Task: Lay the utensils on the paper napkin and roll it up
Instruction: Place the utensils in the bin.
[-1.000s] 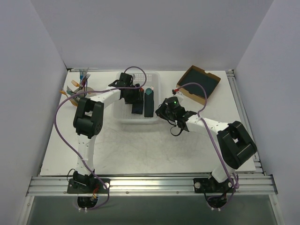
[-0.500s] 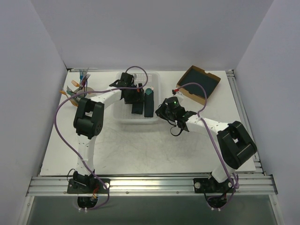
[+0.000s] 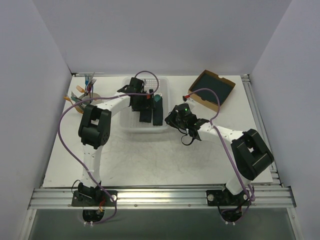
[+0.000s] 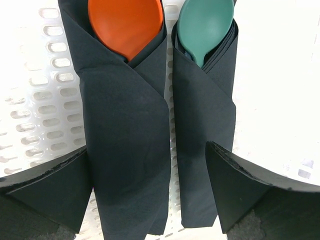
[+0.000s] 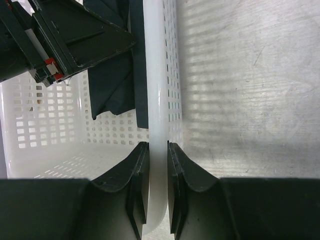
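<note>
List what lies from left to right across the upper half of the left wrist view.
perforated floor of the white basket → napkin roll with the orange spoon tip → napkin roll with the teal spoon tip → smooth white basket surface

napkin: no print I can read.
basket: no label I can read.
box, right of basket: no lettering I can read.
</note>
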